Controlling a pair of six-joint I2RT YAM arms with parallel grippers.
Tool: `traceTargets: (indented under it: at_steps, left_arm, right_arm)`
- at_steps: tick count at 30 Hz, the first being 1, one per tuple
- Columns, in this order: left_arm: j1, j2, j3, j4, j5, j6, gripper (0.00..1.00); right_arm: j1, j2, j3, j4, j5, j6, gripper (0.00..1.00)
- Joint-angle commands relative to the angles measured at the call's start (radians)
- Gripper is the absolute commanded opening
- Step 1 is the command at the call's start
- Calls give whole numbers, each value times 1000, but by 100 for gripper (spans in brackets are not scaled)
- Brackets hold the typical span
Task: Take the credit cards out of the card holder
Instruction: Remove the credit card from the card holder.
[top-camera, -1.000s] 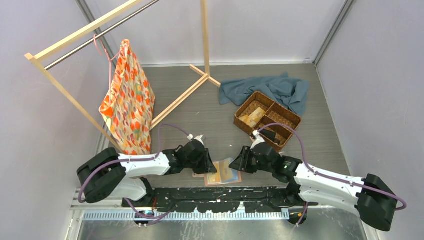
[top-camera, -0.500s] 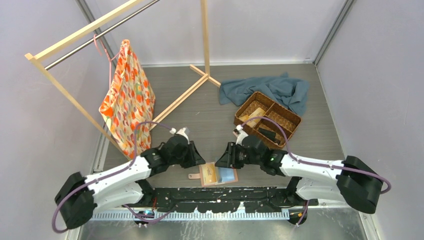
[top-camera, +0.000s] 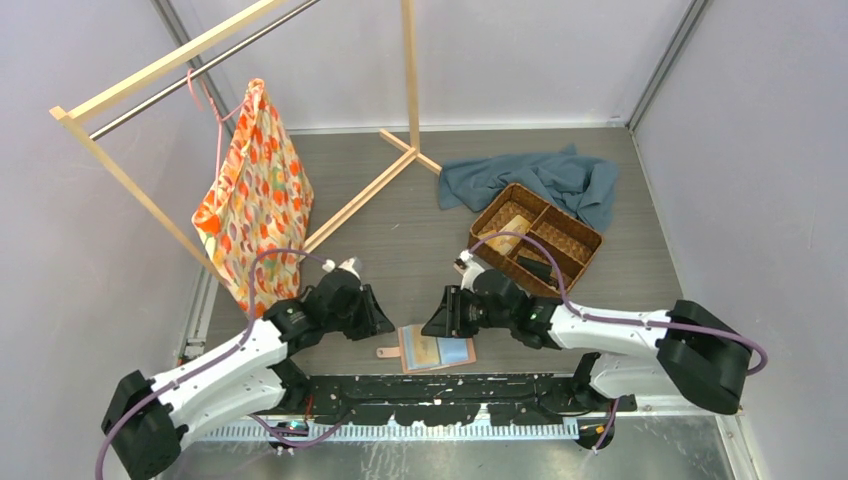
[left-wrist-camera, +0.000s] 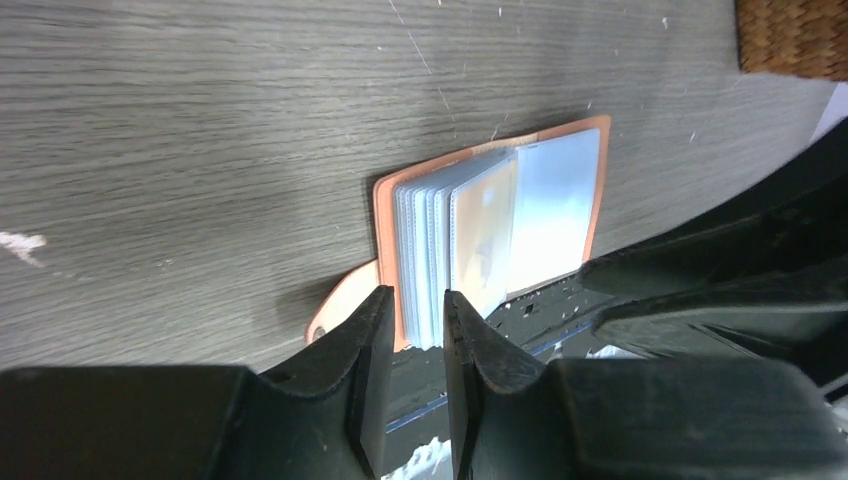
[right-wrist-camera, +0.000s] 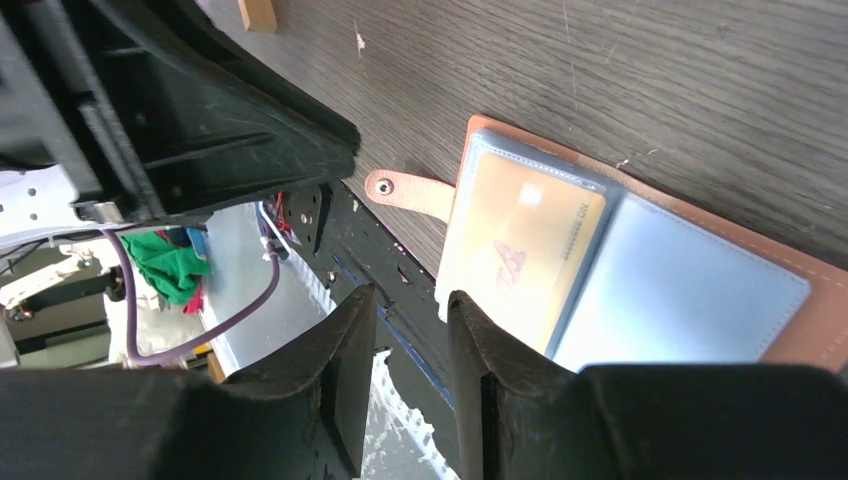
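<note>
The salmon-pink card holder (top-camera: 437, 351) lies open on the table near the front edge, its snap tab (right-wrist-camera: 405, 190) pointing left. Its clear sleeves stand fanned (left-wrist-camera: 425, 250), and a tan-gold credit card (right-wrist-camera: 525, 250) shows in the top sleeve. My left gripper (top-camera: 385, 325) hovers just left of the holder. Its jaws stand narrowly open with nothing between them (left-wrist-camera: 418, 310). My right gripper (top-camera: 430, 325) hangs over the holder's far edge, also open and holding nothing (right-wrist-camera: 410, 310). The two grippers face each other closely.
A brown woven basket (top-camera: 575, 240) sits at the right rear with tan (top-camera: 505, 228) and black (top-camera: 537, 270) cards in it. A blue cloth (top-camera: 545, 180) lies behind it. A wooden rack (top-camera: 360, 200) with a patterned bag (top-camera: 255, 215) stands at the left.
Both arms have moved a little left and up. The holder now lies a little farther left with its tab showing.
</note>
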Motion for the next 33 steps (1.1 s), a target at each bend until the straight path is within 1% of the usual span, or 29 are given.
traceTargets:
  at_steps: [1, 3, 6, 12, 18, 24, 29, 33]
  left_arm:
    - [3, 94, -6, 139, 138, 21, 26]
    - [-1, 138, -5, 193, 176, 17, 28]
    - [-10, 178, 6, 232, 196, 19, 30]
    - [-16, 212, 2, 294, 220, 14, 31]
    - [-25, 276, -4, 352, 239, 13, 38]
    - [-40, 324, -5, 397, 241, 4, 39]
    - [-51, 354, 7, 400, 235, 8, 41]
    - [-53, 350, 20, 364, 216, 21, 43]
  right_arm:
    - [4, -99, 6, -66, 76, -35, 38]
    - [2, -150, -18, -118, 122, -29, 38]
    - [-2, -210, -56, -168, 165, -11, 40]
    - [-9, -287, -112, -220, 204, 21, 41]
    - [-18, -289, -110, -249, 209, 14, 41]
    - [-20, -276, -110, -242, 204, 12, 41]
    - [-22, -283, -115, -243, 207, 14, 41]
    - [-24, -286, -115, -246, 208, 13, 41]
